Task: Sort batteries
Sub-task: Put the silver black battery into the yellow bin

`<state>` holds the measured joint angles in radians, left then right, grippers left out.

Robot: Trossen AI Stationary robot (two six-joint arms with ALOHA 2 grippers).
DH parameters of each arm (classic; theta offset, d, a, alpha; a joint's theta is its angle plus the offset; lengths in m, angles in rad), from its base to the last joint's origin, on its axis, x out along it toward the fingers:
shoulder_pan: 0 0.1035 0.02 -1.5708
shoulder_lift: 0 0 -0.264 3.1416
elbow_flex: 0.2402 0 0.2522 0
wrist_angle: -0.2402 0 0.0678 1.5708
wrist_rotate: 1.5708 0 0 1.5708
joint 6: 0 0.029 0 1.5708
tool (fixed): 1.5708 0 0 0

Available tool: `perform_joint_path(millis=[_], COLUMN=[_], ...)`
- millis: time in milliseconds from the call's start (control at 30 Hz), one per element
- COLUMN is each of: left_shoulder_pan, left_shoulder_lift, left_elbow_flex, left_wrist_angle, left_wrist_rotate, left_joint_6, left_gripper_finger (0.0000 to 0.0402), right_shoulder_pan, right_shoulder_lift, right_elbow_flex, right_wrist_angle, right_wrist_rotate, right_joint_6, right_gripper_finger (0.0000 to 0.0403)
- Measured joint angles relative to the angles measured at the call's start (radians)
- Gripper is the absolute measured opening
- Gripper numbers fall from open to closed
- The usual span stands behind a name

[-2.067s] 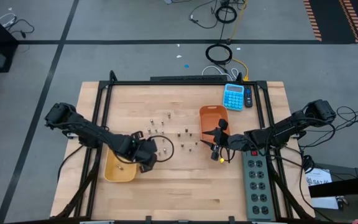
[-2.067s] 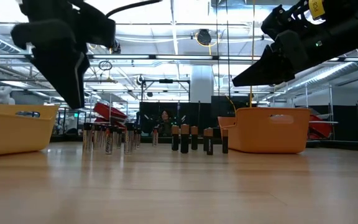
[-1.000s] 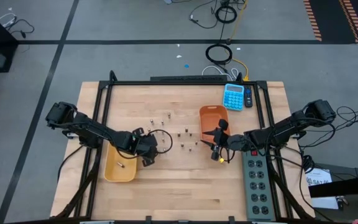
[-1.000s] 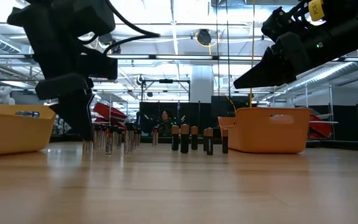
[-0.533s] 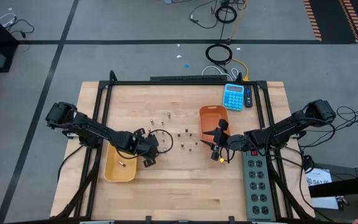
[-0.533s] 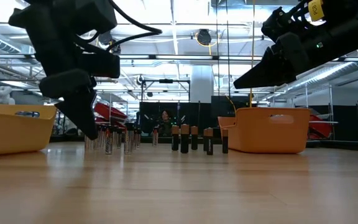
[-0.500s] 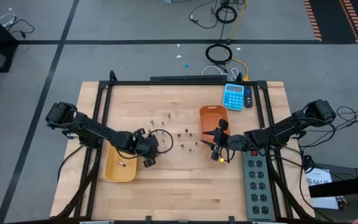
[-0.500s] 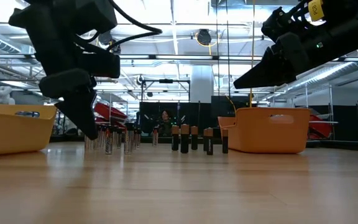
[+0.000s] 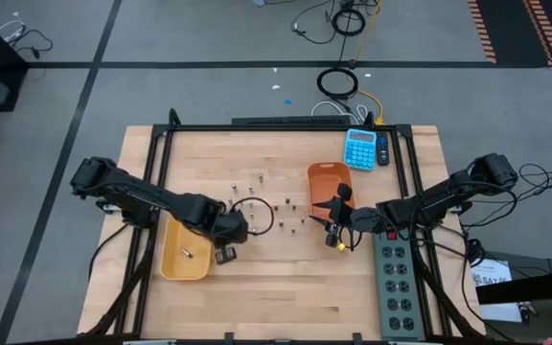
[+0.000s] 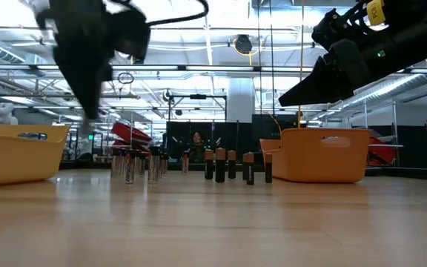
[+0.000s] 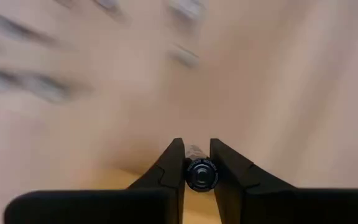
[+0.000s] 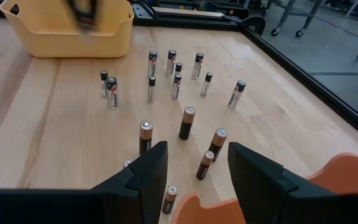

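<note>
Several batteries (image 12: 173, 81) stand upright on the wooden table, silvery ones (image 10: 136, 167) nearer the yellow bin (image 9: 182, 259) and dark ones (image 10: 228, 165) nearer the orange bin (image 9: 328, 182). My left gripper (image 9: 224, 253) hangs beside the yellow bin's right edge, raised above the table and shut on one battery (image 11: 202, 175). My right gripper (image 12: 194, 168) waits open in front of the orange bin, above the table, with nothing between its fingers. One battery (image 9: 188, 254) lies in the yellow bin. My left gripper pinches the battery's round sides (image 11: 202, 167) between its two fingers, which point down from above. The battery runs along the fingers, one end facing the wrist camera. It hangs upright, its lower end (image 10: 89, 136) below the fingertips and clear of the table.
A blue calculator (image 9: 360, 147) lies at the table's far right. A grey power strip (image 9: 396, 286) runs along the right edge. Bare wood stretches across the near half of the table. A black frame rail (image 9: 286, 126) borders the far edge.
My left gripper has risen from among the silvery batteries near the yellow bin and tipped to point more steeply down. It has carried one battery up with it, clear of the table. The other batteries stand as before.
</note>
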<state>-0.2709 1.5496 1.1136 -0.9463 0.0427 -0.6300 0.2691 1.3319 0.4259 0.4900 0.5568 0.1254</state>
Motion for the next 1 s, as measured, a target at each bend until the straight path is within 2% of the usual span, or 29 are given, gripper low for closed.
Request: perform_joint_path(millis=[33, 100, 200, 300, 467, 767, 1000], left_shoulder_pan=[-0.010, -0.050, -0.117, -0.158, -0.183, -0.182, -0.182], left_shoulder_lift=[0.000, 0.000, 0.000, 0.001, -0.007, -0.007, -0.007], left_elbow_flex=[0.005, -0.004, -0.032, -0.043, -0.042, -0.042, -0.042], left_wrist_angle=[-0.003, -0.024, -0.108, -0.180, -0.185, -0.185, -0.189], left_wrist_rotate=[0.087, 0.193, 0.241, 0.240, 0.208, 0.189, 0.129], left_joint_6=[-0.043, -0.100, -0.138, -0.192, -0.229, -0.227, -0.174], left_gripper_finger=[0.0056, 0.0056, 0.0065, 0.0067, 0.0060, 0.0062, 0.0063], right_shoulder_pan=[0.000, 0.002, 0.008, 0.009, 0.008, 0.008, 0.024], right_shoulder_lift=[0.000, 0.000, 0.000, 0.000, 0.000, 0.000, 0.000], right_elbow_flex=[0.000, 0.000, 0.000, 0.000, 0.000, 0.000, 0.000], right_wrist_angle=[0.000, -0.001, -0.006, -0.006, -0.006, -0.005, -0.005], right_wrist_rotate=[0.000, 0.000, 0.000, 0.000, 0.000, 0.000, -0.005], right_joint_6=[0.002, 0.006, 0.009, 0.010, 0.010, 0.012, 0.005], right_gripper_finger=[0.0160, 0.0160, 0.0160, 0.0160, 0.0160, 0.0160, 0.0160])
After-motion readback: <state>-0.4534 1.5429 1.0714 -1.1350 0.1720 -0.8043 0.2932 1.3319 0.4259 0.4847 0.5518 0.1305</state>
